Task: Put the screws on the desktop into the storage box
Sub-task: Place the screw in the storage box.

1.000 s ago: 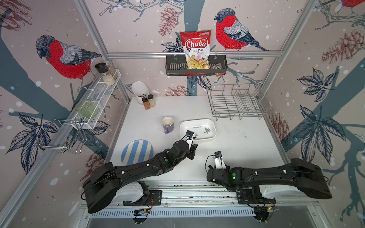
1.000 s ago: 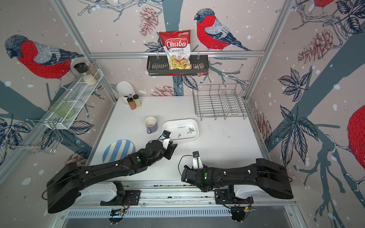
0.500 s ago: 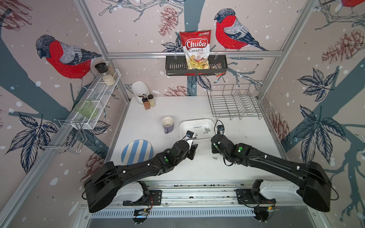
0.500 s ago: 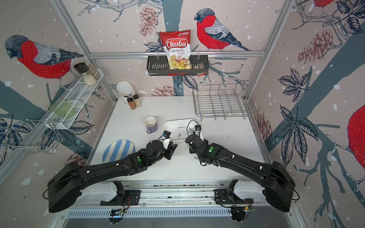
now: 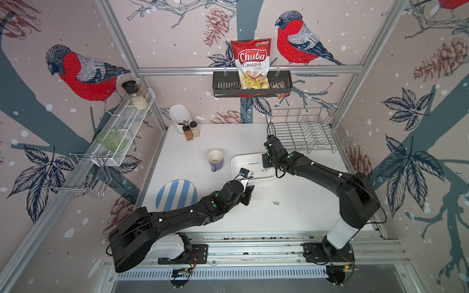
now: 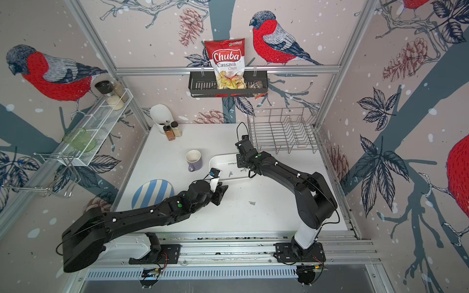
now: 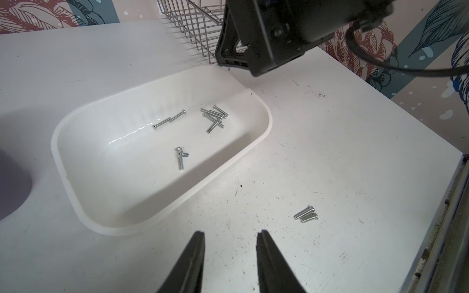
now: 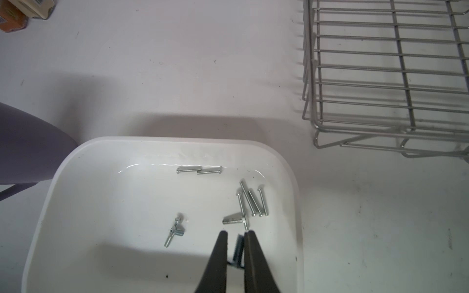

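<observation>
In both top views, your right hand (image 5: pixel 265 163) hangs over one end of the box (image 5: pixel 237 165), while your left hand (image 5: pixel 249 194) sits just beside its near rim; two loose screws (image 5: pixel 275 202) lie on the counter (image 5: pixel 291 215) near that rim. The left wrist view shows your left hand (image 7: pixel 229 234) open and empty, with more screws (image 7: pixel 214 118) inside the box (image 7: pixel 114 182). The right wrist view shows your right hand (image 8: pixel 236 233) pinching one screw (image 8: pixel 236 250) above the box (image 8: pixel 101 182).

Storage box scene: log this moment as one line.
right gripper: shut on screw, over storage box | left gripper: open, empty | loose screws: two on desktop
</observation>
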Motion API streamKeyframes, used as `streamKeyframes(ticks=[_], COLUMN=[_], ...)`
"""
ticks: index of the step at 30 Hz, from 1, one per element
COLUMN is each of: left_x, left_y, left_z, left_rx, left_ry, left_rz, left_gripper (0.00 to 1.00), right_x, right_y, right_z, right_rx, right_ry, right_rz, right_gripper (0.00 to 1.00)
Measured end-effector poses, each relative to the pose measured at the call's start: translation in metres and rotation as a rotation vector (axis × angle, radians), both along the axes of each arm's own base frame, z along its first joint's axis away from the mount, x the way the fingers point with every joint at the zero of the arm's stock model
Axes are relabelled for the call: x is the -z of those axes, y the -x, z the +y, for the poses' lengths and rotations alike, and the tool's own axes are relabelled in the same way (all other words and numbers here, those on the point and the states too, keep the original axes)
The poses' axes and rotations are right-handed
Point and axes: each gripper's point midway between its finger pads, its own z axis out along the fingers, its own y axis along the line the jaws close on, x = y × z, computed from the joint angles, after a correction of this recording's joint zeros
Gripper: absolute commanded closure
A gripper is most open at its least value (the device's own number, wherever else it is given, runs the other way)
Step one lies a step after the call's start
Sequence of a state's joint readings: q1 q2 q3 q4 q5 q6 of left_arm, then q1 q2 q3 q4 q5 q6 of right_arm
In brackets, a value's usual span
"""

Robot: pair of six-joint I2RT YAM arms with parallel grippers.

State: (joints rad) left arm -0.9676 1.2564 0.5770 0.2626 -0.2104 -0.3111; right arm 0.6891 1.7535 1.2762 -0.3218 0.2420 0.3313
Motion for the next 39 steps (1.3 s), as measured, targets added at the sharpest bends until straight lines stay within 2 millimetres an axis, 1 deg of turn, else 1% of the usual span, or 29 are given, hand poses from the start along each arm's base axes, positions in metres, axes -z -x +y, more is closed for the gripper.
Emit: streamKeyframes(ticks=[1, 3, 7, 10, 14, 19, 23, 25, 27, 35, 39], left_x=[-0.001, -0.001, -0.003, -0.003, -0.004, -0.005, -0.003, -0.002, -0.001, -0.001, -0.001], left_y=[0.0, 0.0, 0.0, 0.0, 0.0, 0.0, 0.0, 0.0, 0.0, 0.0, 0.0], left_z=[0.0, 0.0, 0.0, 0.0, 0.0, 0.001, 0.001, 0.001, 0.001, 0.001, 0.001], left_rx=[0.0, 0.0, 0.0, -0.001, -0.002, -0.004, -0.004, -0.004, -0.004, -0.004, -0.004], left_ry=[0.001, 0.003, 0.006, 0.01, 0.012, 0.013, 0.008, 0.004, 0.002, 0.001, 0.001], left_rz=[-0.001, -0.002, -0.004, -0.003, -0.005, -0.006, -0.004, -0.001, 0.001, 0.001, 0.001], left_gripper=[0.62, 0.62, 0.62, 0.62, 0.62, 0.62, 0.62, 0.62, 0.62, 0.62, 0.62], right_x=[0.008, 0.023, 0.049, 0.066, 0.081, 0.089, 0.092, 0.094, 0.095, 0.098, 0.097], right_y=[-0.002, -0.004, -0.007, -0.008, -0.012, -0.011, -0.01, -0.01, -0.01, -0.01, -0.009], right_z=[0.006, 0.01, 0.009, 0.009, 0.013, 0.016, 0.017, 0.017, 0.017, 0.018, 0.019], right_rx=[-0.022, -0.029, -0.043, -0.048, -0.066, -0.082, -0.095, -0.098, -0.098, -0.103, -0.105], right_ry=[0.007, 0.027, 0.072, 0.092, 0.113, 0.127, 0.139, 0.144, 0.145, 0.149, 0.147], right_rz=[0.016, 0.038, 0.076, 0.101, 0.121, 0.126, 0.128, 0.131, 0.132, 0.135, 0.133], right_gripper=[0.96, 0.96, 0.96, 0.96, 0.96, 0.89, 0.87, 0.84, 0.8, 0.75, 0.69])
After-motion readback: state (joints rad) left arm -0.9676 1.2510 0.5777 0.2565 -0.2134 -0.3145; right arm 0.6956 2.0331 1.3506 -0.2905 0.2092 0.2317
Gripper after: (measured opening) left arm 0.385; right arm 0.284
